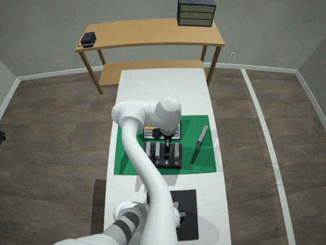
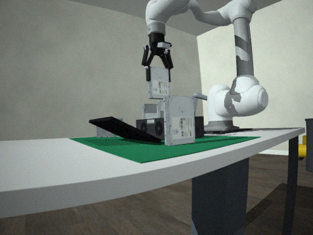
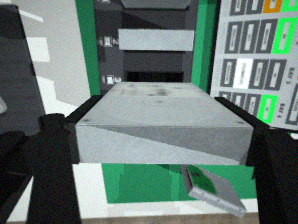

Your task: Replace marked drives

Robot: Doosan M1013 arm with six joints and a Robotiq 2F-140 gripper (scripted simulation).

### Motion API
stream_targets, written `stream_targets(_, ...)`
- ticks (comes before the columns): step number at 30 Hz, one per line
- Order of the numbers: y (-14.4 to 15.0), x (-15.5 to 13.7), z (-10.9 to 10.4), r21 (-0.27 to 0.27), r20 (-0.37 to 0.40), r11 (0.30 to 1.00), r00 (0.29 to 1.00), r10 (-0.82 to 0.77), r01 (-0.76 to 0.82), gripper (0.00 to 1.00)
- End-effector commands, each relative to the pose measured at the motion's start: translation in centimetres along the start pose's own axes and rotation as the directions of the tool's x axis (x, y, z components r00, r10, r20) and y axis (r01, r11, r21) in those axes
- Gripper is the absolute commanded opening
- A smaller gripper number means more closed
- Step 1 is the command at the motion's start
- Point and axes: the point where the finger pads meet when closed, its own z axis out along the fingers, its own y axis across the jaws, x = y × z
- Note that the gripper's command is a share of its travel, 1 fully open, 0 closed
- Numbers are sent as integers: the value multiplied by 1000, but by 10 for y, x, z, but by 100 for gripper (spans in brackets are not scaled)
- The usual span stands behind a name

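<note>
My gripper (image 1: 168, 141) (image 2: 158, 72) (image 3: 158, 110) is shut on a grey drive (image 2: 158, 82) (image 3: 162, 122). It holds the drive upright by its top end, just above the black dock (image 1: 167, 164) (image 2: 149, 126) (image 3: 107, 60). The dock stands on the green mat (image 1: 128, 160) (image 2: 143, 151) (image 3: 90, 50). Three bays hold drives. One bay (image 3: 155, 76) under the held drive is dark and empty. The screen (image 1: 148, 132) (image 2: 123, 129) (image 3: 250, 60) leans beside the dock and shows orange, green and white cells. Another drive (image 1: 202, 135) (image 2: 179, 123) (image 3: 212, 190) stands on edge on the mat.
A grey box shows behind the screen; I cannot tell what it is. The arm hides the mat left of the dock in the top view. A black base plate (image 1: 187, 212) lies by the robot. A wooden shelf table (image 1: 148, 34) stands at the back.
</note>
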Motion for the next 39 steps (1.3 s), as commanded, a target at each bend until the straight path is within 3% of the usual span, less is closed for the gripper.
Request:
stream_targets(1,0,0,2,-1,0,1000,1000,0,0,10)
stream_targets(39,0,0,59,-1,0,1000,1000,0,0,10)
